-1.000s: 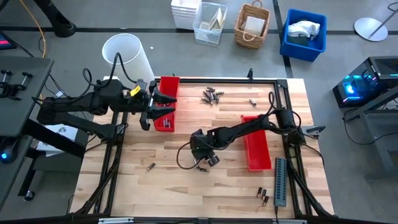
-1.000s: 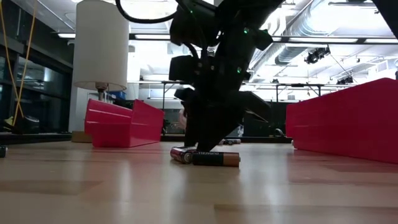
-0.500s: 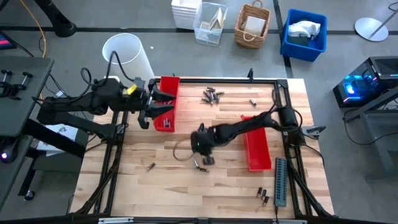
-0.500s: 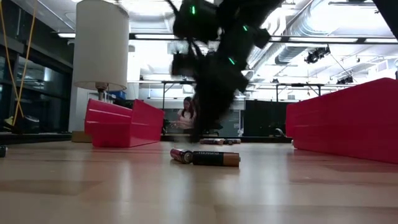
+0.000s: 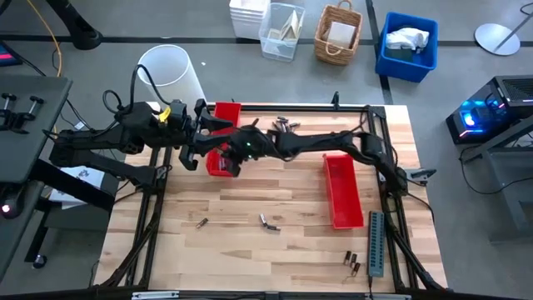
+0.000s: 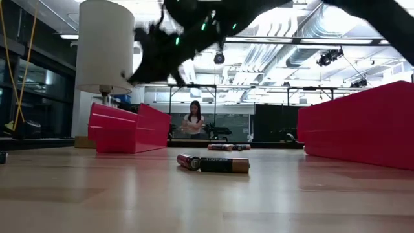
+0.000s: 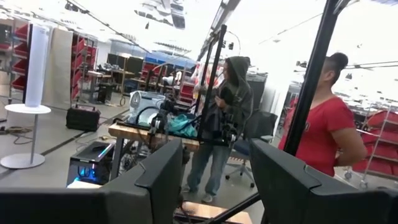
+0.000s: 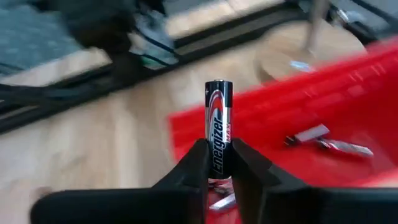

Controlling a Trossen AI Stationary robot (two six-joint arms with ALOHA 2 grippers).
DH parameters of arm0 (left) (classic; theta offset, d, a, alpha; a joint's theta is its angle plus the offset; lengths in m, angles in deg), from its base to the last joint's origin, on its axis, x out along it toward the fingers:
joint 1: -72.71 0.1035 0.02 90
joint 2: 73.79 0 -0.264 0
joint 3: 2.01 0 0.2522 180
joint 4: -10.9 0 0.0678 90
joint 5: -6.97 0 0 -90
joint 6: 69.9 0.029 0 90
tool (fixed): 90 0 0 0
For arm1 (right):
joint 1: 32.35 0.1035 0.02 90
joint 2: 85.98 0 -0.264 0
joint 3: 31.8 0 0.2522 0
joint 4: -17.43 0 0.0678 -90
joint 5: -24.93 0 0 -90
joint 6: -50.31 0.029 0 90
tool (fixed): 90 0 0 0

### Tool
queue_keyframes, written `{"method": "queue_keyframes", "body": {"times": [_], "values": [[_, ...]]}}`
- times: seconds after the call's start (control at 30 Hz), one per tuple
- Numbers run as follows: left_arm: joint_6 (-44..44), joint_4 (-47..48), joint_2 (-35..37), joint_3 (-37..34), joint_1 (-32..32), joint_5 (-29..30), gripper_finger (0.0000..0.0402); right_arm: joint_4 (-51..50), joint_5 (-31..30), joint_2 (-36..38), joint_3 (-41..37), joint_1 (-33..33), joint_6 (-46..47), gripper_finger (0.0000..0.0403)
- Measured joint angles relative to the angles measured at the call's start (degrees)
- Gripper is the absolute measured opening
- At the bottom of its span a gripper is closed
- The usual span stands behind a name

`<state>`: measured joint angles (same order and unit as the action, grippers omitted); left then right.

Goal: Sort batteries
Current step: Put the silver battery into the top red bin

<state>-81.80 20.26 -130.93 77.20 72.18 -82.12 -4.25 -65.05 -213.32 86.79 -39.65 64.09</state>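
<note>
Right wrist view: the right hand (image 8: 219, 163) pinches one battery (image 8: 218, 127) upright between its fingers, held above a red tray (image 8: 348, 106) that already has a few batteries lying in it.

High view: the right arm stretches across to the upper-left part of the table (image 5: 250, 250), its hand (image 5: 236, 155) over the left red tray (image 5: 223, 133). The left hand (image 5: 205, 142) hangs just beside the same tray, fingers spread and holding nothing.

Loose batteries: a cluster (image 5: 286, 127) at upper centre, a pair (image 5: 266, 222) at lower centre, one (image 5: 201, 222) at lower left, a few (image 5: 352, 262) at lower right near the grey ridged strip (image 5: 376, 243). A second red tray (image 5: 343, 190) sits right of centre.

Step in hand, as I judge it: carrying a picked battery to the left tray. Next move calls for lowering inside the tray walls, then parting the fingers so the battery drops in, keeping clear of the nearby left hand.
</note>
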Motion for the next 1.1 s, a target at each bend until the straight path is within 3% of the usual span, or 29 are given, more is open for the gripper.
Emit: {"method": "queue_keyframes", "body": {"times": [0.23,0.37,0.57,0.67,0.8,0.97,1.1], "values": [[0.1,0.0,0.0,0.0,0.0,0.0,0.0179,-6.5,-2.4,-0.6,4.9,-1.3,-0.6,0.0182],[0.1,0.1,0.0,0.0,0.0,0.0,0.0179,-17.7,3.7,-0.8,9.4,-1.7,-3.3,0.0236],[0.1,0.3,0.0,0.0,0.5,0.0,0.0179,-41.9,6.2,-0.4,15.2,4.4,-4.6,0.0241],[0.1,0.3,0.0,0.0,0.5,0.0,0.0179,-51.3,5.5,-0.6,14.2,9.3,1.3,0.0234],[0.1,0.3,0.0,0.0,0.5,0.0,0.0179,-49.6,6.7,-0.6,7.8,14.0,15.4,0.0227],[0.1,0.3,0.0,0.0,0.5,0.0,0.0179,-38.9,5.6,-0.6,0.2,17.5,35.1,0.0219],[0.1,0.3,0.0,0.0,0.5,0.0,0.0179,-36.7,2.3,-0.6,-2.9,18.5,44.6,0.0215]]}}
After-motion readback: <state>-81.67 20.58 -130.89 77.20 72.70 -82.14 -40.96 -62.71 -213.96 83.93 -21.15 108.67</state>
